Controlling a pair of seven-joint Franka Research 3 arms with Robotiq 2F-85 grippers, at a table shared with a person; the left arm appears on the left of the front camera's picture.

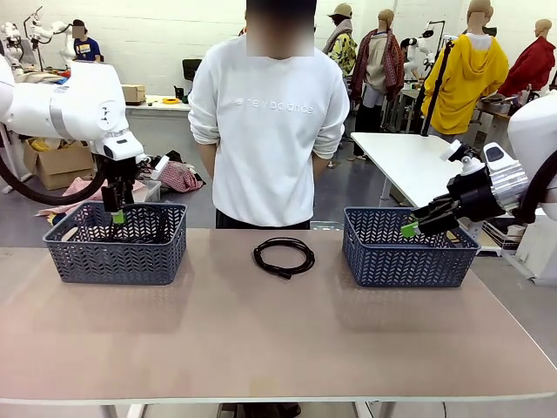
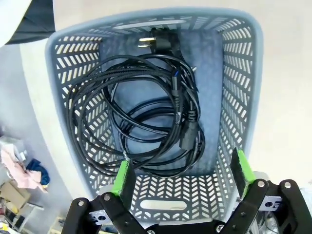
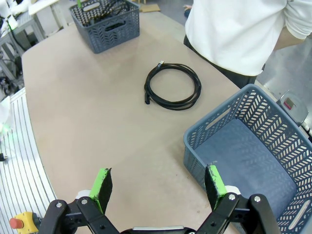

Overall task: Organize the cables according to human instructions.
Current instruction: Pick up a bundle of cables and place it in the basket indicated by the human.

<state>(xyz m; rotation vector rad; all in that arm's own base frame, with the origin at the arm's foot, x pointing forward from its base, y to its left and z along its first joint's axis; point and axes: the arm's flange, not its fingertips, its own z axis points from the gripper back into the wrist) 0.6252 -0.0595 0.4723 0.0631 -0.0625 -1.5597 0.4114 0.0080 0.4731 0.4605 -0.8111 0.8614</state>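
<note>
Coiled cable [image 1: 271, 268], laid on the surface [image 1: 261, 340]: judged light and floppy, best pinched across its bundled strands; left gripper [image 1: 116, 217] and right gripper [image 1: 408, 229] are held wide, empty.

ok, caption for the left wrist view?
Jaws open, left gripper above a grey basket of coiled black cables.

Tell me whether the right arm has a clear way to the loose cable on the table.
Probably yes. The right gripper is open and empty, hanging by the right basket, and the cable lies alone on bare tabletop with nothing over it.
</note>
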